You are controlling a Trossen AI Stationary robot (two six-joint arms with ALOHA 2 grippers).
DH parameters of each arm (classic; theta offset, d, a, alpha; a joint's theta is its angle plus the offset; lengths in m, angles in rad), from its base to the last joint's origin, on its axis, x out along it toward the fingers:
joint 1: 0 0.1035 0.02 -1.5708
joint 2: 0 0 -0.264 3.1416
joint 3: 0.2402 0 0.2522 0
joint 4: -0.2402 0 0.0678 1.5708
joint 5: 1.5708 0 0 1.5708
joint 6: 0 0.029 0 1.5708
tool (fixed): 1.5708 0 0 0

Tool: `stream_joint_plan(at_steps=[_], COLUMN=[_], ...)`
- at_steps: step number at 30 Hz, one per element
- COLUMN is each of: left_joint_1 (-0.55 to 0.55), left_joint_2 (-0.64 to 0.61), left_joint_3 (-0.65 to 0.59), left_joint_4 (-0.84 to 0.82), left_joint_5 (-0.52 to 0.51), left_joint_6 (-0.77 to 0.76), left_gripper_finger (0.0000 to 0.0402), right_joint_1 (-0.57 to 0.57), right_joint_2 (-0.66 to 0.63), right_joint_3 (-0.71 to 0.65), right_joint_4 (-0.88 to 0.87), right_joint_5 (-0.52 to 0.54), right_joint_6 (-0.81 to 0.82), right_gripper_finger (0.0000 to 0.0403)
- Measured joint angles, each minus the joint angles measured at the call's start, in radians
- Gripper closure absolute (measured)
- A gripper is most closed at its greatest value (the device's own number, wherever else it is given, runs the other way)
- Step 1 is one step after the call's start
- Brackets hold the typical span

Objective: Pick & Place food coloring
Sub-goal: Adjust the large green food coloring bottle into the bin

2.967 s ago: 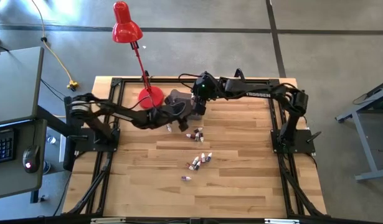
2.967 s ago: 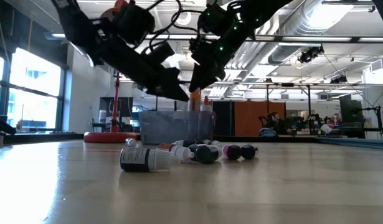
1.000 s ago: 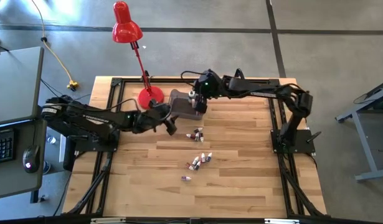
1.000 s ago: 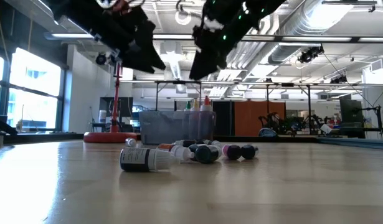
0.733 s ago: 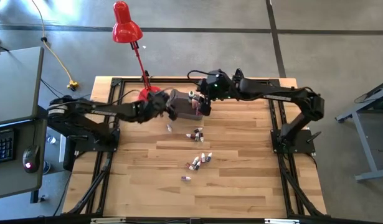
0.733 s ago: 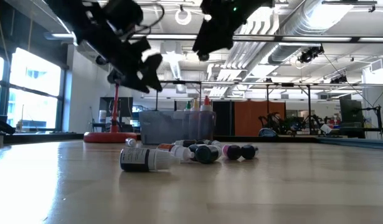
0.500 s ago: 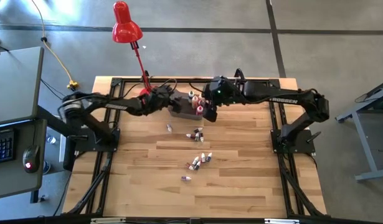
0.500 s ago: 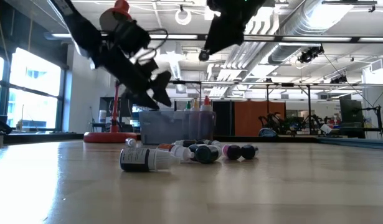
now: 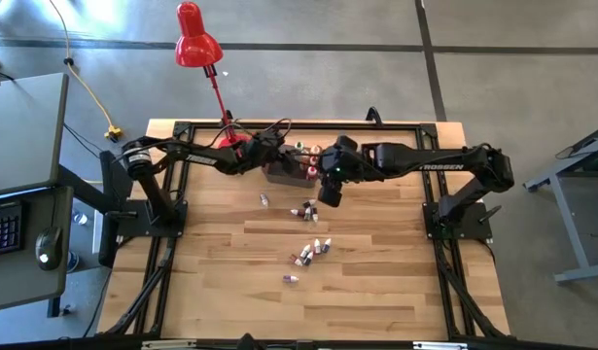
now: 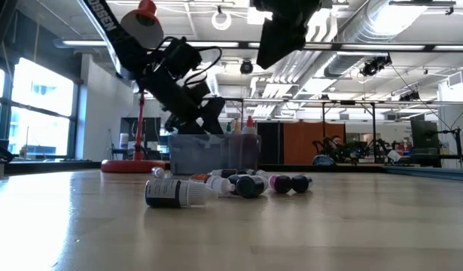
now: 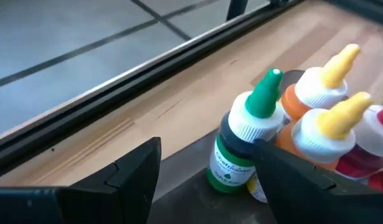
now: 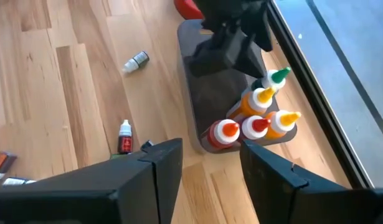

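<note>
Since a second ago we see both arms shifted: the left gripper (image 9: 269, 154) has swung from the open table in front of the red desk lamp (image 9: 197, 44) up to the grey bin (image 9: 284, 173), and the right gripper (image 9: 330, 192) has drawn off the bin toward the table's middle. From overhead, the left gripper sits at the bin's lamp-side end, and in its wrist view its fingers (image 11: 126, 174) stand wide apart with nothing between them, right beside the upright bottles. Those upright food coloring bottles (image 11: 241, 140) stand packed together in the bin: a green-capped one, two with yellow caps, and a red one at the edge. In the right wrist view we count five there (image 12: 256, 112), at the bin's (image 12: 203, 93) near end, with the left gripper (image 12: 231, 40) poised over the other. The right gripper's (image 12: 207, 165) fingers are parted and hold nothing; it hangs above the wood just beside the bin. More small bottles lie loose on the table (image 9: 376, 282): a cluster near the right gripper (image 9: 305, 210), another group toward the middle (image 9: 316, 249), and singles apart (image 9: 263, 199). At table height the loose bottles (image 10: 216, 187) lie on their sides in front of the bin (image 10: 212, 154).
</note>
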Motion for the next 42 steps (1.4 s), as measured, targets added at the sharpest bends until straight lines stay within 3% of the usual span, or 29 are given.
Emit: stream_joint_plan(at_steps=[6,24,42], left_joint_1=[0.000,0.000,0.000], left_joint_2=[0.017,0.029,0.173], left_joint_3=[0.082,0.085,0.208], left_joint_4=[-0.158,-0.150,-0.159], left_joint_5=[-0.070,-0.119,-0.014], left_joint_6=[0.010,-0.027,0.001], left_gripper_finger=[0.0152,0.0152,0.0152], right_joint_1=[0.009,0.009,0.009], right_joint_2=[0.000,0.000,0.000], right_joint_3=[0.000,0.000,0.000], right_joint_4=[-0.001,-0.003,-0.008], right_joint_5=[-0.007,-0.002,-0.003], right_joint_6=[-0.008,-0.019,-0.034], right_gripper_finger=[0.0247,0.0252,0.0250])
